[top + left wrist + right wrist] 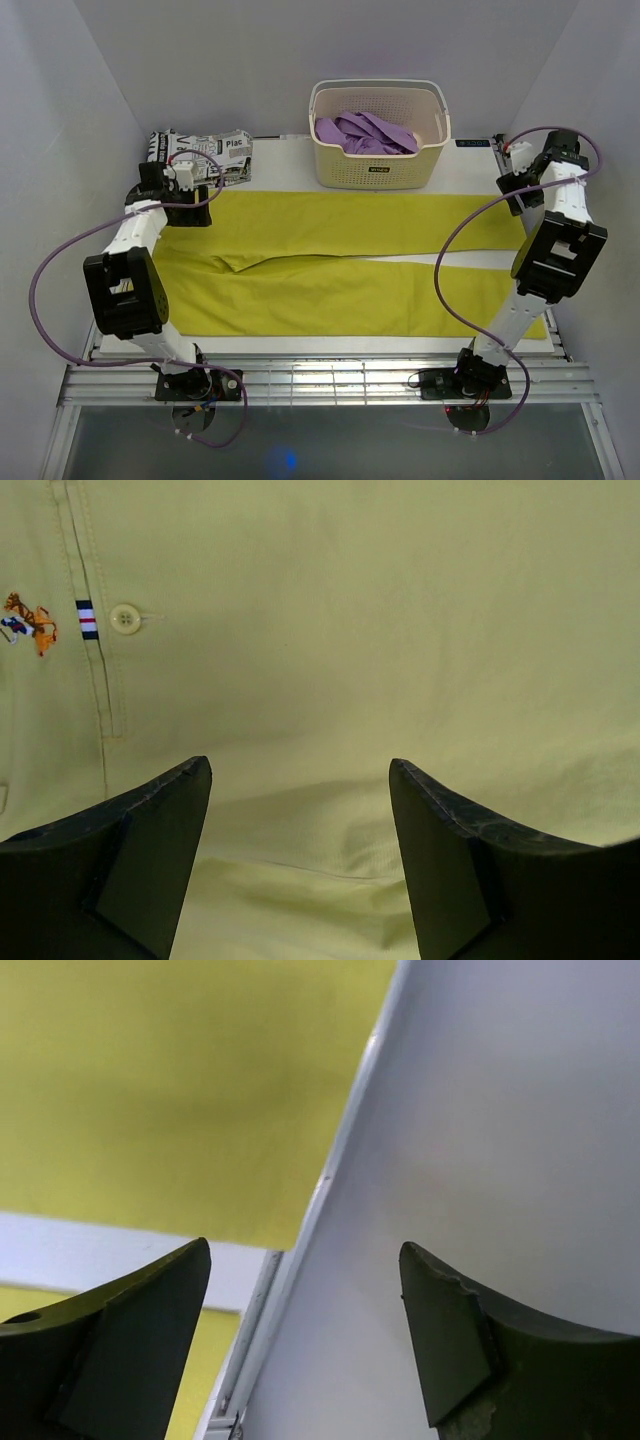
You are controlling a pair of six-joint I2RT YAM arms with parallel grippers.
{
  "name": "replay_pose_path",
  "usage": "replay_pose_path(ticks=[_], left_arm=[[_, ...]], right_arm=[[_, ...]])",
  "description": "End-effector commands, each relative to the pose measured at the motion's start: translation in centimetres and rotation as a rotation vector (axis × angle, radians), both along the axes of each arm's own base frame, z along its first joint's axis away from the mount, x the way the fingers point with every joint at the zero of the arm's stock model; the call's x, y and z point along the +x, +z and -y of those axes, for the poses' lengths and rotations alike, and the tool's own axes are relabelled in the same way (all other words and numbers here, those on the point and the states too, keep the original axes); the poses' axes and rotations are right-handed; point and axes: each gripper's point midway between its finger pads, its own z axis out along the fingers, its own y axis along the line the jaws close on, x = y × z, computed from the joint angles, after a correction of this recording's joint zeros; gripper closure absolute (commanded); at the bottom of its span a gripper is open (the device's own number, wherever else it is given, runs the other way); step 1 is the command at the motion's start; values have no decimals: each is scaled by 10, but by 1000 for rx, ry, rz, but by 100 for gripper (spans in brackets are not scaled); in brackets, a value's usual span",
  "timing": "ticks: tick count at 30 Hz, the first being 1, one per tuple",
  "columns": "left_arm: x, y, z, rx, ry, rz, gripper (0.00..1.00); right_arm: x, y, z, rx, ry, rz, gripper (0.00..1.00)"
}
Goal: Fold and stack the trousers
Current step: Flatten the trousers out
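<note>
The mustard-yellow trousers [340, 260] lie spread flat across the table, waist at the left and both legs running to the right with a white gap between them. My left gripper [188, 208] hovers over the waist end at the far left. In the left wrist view it [300, 765] is open, with only yellow cloth [350, 630], a button [125, 618] and a small embroidered logo [28, 623] under it. My right gripper [520, 190] is at the far right by the leg ends. It [305, 1250] is open over the table edge, holding nothing, and the trouser cloth [180, 1080] lies to its left.
A white basket [432, 150] with a purple garment [365, 132] stands at the back centre. A folded black-and-white newspaper-print garment [205, 152] lies at the back left. The right side wall [500, 1110] is close beside the right gripper. Purple cables loop from both arms.
</note>
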Motion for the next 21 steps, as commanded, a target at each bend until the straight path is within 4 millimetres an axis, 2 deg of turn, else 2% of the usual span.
replay_pose_path(ticks=[1, 2, 5, 6, 9, 10, 11, 13, 15, 16, 18, 19, 21], left_arm=[[-6, 20, -9, 12, -34, 6, 17], [-10, 26, -7, 0, -56, 12, 16], [-32, 27, 4, -37, -144, -22, 16], [-44, 25, 6, -34, -170, -36, 15], [-63, 15, 4, -30, -170, -68, 14], [-67, 10, 0, -19, -162, -87, 14], [-71, 5, -1, -15, -159, -110, 14], [-88, -14, -9, -10, -145, -189, 14], [-99, -26, -18, -7, -125, -224, 15], [-110, -36, -26, 0, -110, -253, 15], [-118, -45, -37, 21, -82, -269, 15], [-130, -54, -43, 18, -59, -295, 15], [-139, -63, -55, 46, -42, -316, 15]], right_arm=[[-31, 29, -37, 89, 132, -10, 18], [-59, 26, -53, 137, 162, -74, 18], [-98, 17, -80, 215, 256, -155, 20], [-121, 6, -91, 237, 278, -202, 21], [-148, -10, -104, 245, 297, -242, 25], [-163, -27, -108, 257, 286, -282, 27], [-170, -32, -110, 256, 287, -293, 28], [-187, -56, -112, 244, 283, -337, 29], [-195, -68, -105, 197, 276, -355, 30], [-200, -82, -103, 176, 277, -365, 30], [-204, -95, -92, 114, 268, -389, 32], [-204, -101, -89, 96, 268, -390, 33], [-205, -114, -70, -6, 257, -412, 34]])
